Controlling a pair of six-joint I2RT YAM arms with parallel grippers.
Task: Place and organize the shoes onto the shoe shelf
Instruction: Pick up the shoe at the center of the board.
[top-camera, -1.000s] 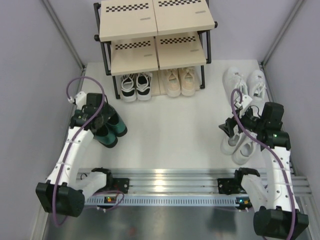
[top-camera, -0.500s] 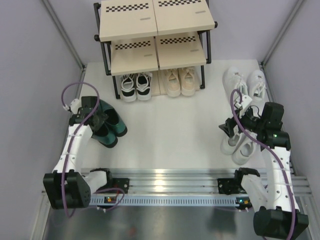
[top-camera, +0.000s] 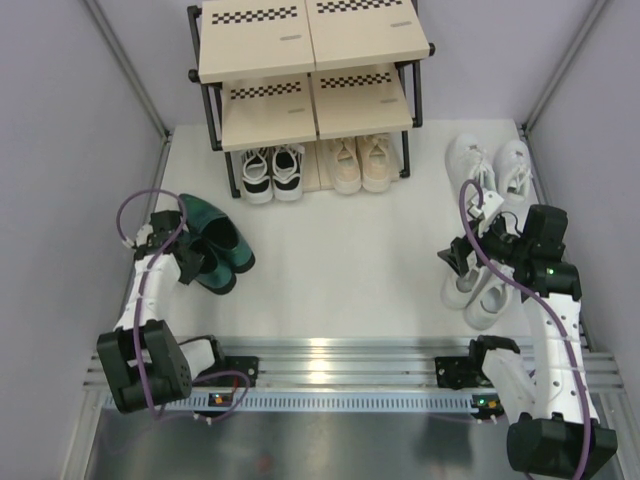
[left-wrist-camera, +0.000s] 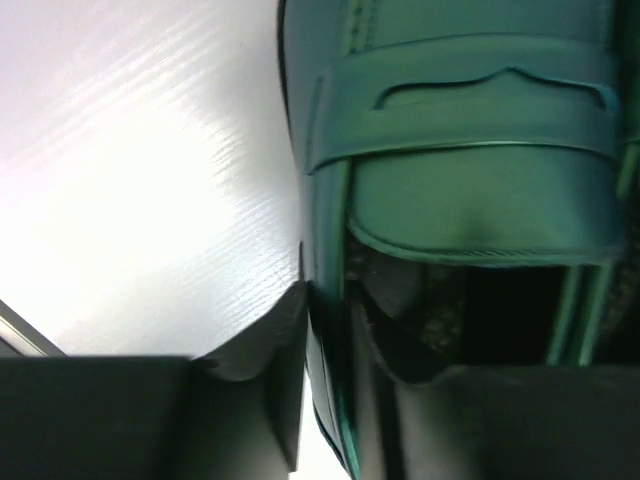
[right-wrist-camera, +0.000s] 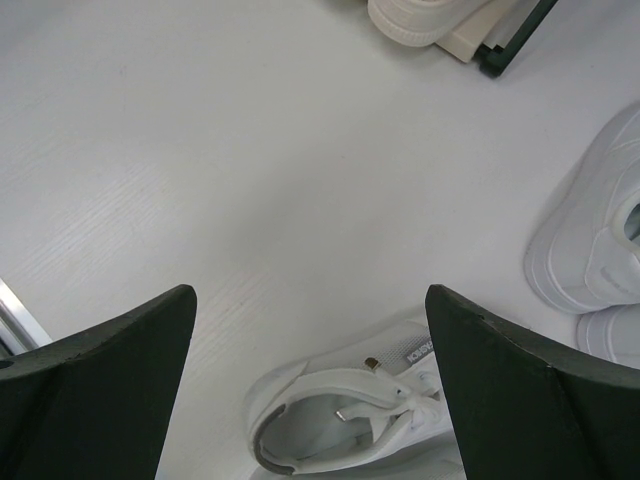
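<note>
A pair of glossy dark green shoes (top-camera: 222, 243) lies at the left of the floor. My left gripper (top-camera: 188, 262) is at their near-left side. In the left wrist view it (left-wrist-camera: 328, 305) is shut on the side wall of one green shoe (left-wrist-camera: 470, 170), with one finger outside and one inside the opening. My right gripper (top-camera: 460, 262) hangs open above a white sneaker (right-wrist-camera: 335, 425), touching nothing. That sneaker's pair (top-camera: 482, 292) lies at the right. The shoe shelf (top-camera: 310, 50) stands at the back, with black-and-white sneakers (top-camera: 272, 172) and beige sneakers (top-camera: 360, 163) on its bottom tier.
A second pair of white sneakers (top-camera: 490, 165) sits at the back right, also seen in the right wrist view (right-wrist-camera: 600, 250). Grey walls close in both sides. The arms' mounting rail (top-camera: 340, 355) runs along the near edge.
The left arm has come down to the near-left side of the green shoes. Its jaws have closed onto the shoe's wall. The right arm has not moved.
</note>
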